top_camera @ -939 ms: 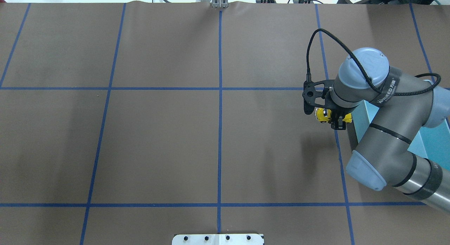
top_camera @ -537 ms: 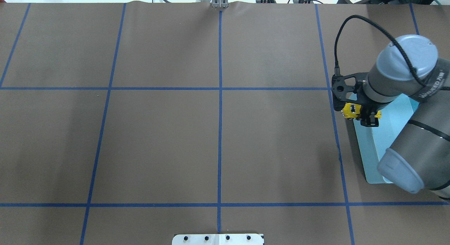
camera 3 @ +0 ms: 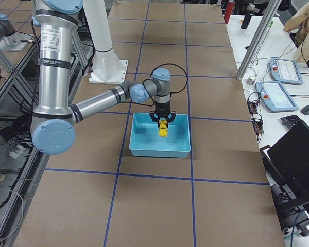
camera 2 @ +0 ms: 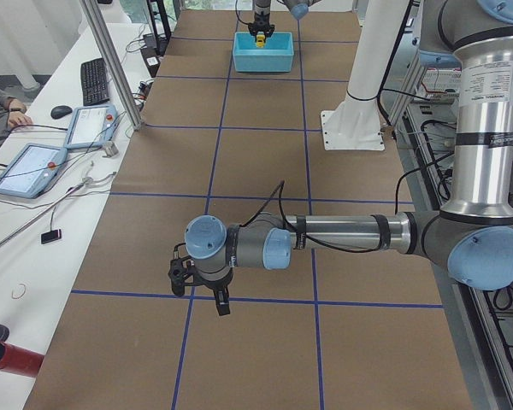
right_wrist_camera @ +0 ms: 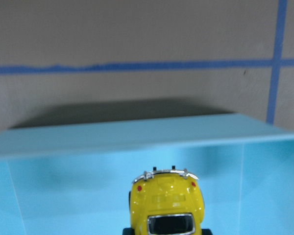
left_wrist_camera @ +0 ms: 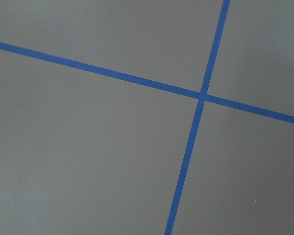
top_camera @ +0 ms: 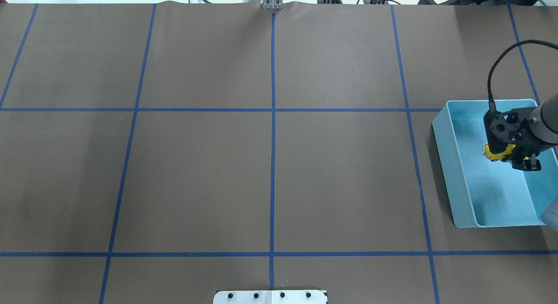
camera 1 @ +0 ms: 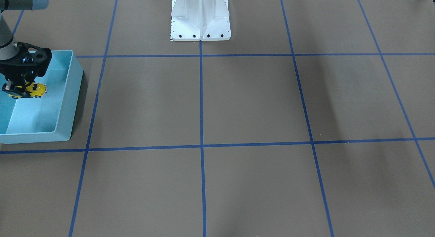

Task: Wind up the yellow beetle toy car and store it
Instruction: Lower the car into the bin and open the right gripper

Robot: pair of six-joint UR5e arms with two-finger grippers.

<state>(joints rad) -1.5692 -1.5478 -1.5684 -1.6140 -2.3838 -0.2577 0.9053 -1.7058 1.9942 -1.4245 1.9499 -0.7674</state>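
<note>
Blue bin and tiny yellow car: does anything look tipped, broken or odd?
Nothing stands out. The light blue bin sits flat and intact, and the right gripper holds the yellow beetle toy car upright over it.

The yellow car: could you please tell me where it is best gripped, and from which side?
Grip the car across its flanks mid-body, from above, as the right gripper does: its roof and ends are rounded and likely slippery, and the bin walls block side approaches.

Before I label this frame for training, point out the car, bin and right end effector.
car (top_camera: 496, 154), overhead view, exposed yellow end.
bin (top_camera: 451, 164), overhead view, left wall.
right end effector (top_camera: 522, 160), overhead view, between fingertips.
</note>
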